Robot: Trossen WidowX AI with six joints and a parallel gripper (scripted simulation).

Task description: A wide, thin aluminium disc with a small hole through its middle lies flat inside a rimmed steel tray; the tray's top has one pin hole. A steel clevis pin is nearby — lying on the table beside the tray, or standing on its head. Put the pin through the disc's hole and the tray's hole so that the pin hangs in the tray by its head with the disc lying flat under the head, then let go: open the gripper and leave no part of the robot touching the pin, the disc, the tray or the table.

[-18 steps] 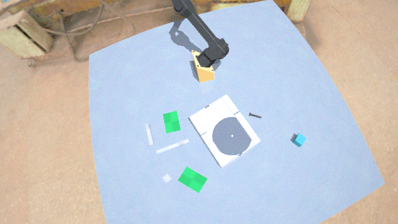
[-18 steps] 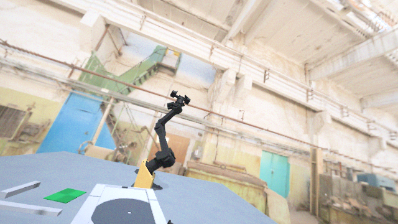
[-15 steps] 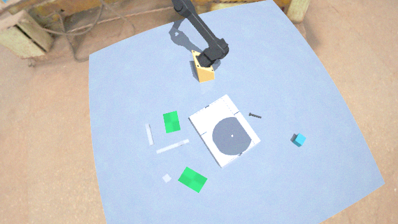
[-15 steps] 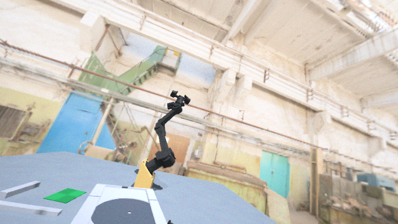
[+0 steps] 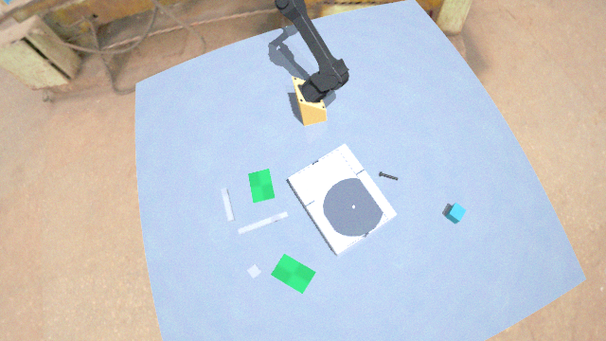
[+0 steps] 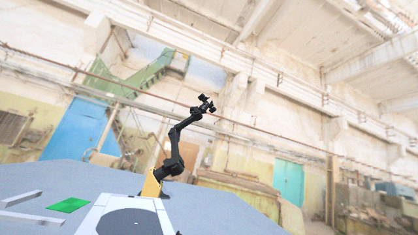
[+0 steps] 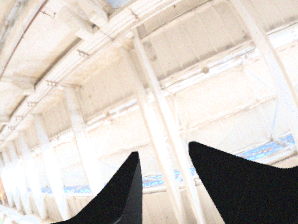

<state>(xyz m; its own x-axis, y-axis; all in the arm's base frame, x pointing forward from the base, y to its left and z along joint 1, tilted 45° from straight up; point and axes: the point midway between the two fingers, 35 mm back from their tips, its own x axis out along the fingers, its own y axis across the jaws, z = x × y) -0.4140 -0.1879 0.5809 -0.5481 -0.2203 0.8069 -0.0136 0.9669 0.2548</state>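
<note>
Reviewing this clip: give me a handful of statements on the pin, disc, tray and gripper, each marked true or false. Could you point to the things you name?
1. The clevis pin (image 5: 388, 176) lies on the table beside the tray (image 5: 312, 180) (image 6: 115, 200). True.
2. The disc (image 5: 347, 218) (image 6: 127, 222) leans against the tray's outer wall. False: it lies flat inside the tray.
3. The gripper (image 6: 213, 107) (image 7: 164, 152) is closed around the pin. False: its fingers stand apart with nothing between them.
4. The blue cube (image 5: 455, 213) stands on the disc. False: it is on the table, on the pin's side of the tray.
5. Two green patches (image 5: 261, 186) (image 5: 294, 274) (image 6: 68, 205) lie outside the tray. True.
</note>
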